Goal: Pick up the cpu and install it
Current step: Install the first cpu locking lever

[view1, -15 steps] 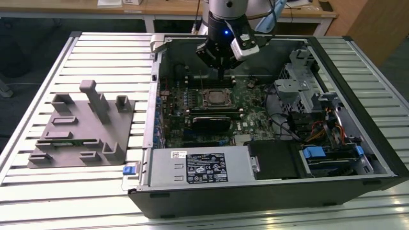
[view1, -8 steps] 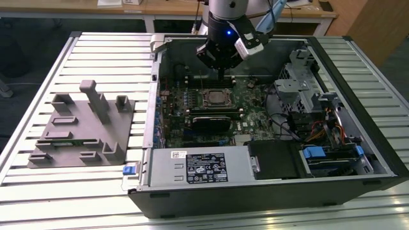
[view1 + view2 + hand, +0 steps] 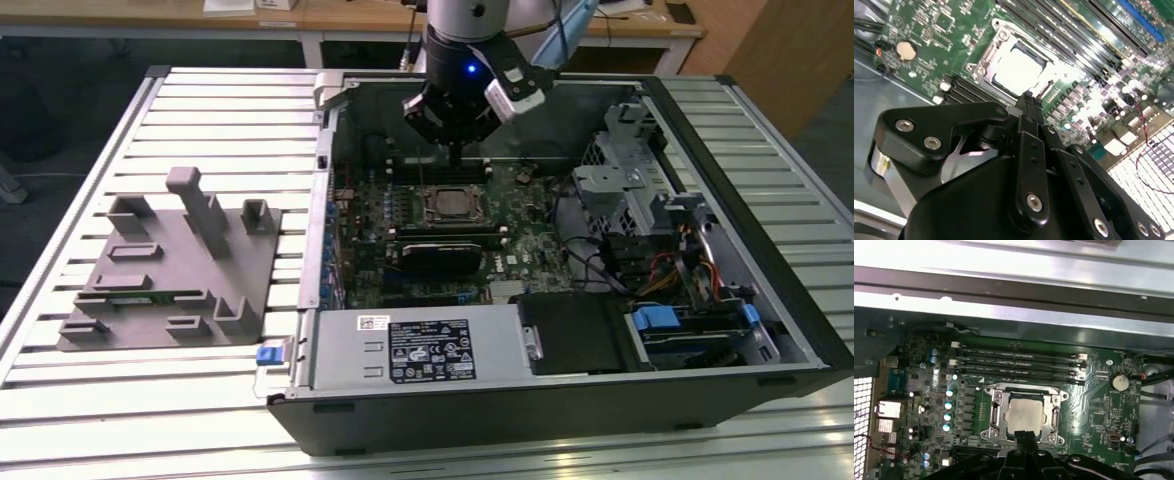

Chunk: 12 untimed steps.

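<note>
We've got the cpu [image 3: 1024,414] seated in the socket [image 3: 1024,412], pincer [image 3: 1026,436] pressed together, empty, just above it; best stay centred and keep any contact light.

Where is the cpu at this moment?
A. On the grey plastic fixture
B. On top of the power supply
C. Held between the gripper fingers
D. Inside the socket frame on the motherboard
D: in both wrist views the cpu lies flat inside the socket frame, with the gripper at its edge, holding nothing.
</note>
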Tool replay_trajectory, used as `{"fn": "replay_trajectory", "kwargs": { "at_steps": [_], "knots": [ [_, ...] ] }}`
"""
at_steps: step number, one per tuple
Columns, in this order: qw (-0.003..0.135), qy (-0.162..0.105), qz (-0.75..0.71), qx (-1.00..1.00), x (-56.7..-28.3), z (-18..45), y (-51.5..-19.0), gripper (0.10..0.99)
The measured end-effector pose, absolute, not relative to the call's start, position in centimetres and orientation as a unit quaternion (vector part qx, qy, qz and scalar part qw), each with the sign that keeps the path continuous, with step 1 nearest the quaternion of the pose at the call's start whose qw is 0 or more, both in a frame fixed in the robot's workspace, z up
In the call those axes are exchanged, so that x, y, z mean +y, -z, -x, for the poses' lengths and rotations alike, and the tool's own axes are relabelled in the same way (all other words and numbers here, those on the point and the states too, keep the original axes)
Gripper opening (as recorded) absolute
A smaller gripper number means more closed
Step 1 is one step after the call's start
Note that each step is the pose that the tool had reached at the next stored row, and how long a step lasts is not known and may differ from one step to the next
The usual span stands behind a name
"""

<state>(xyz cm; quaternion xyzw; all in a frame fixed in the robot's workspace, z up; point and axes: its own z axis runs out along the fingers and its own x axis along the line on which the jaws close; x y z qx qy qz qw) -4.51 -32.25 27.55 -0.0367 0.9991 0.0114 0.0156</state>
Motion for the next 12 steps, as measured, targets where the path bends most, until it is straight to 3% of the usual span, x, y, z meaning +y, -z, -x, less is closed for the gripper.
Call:
{"fn": "replay_trajectory", "kwargs": {
  "at_steps": [12],
  "knots": [
    [0.016,-0.011,0.016,1.0,-32.2,6.5,-27.4,0.106]
  ]
}}
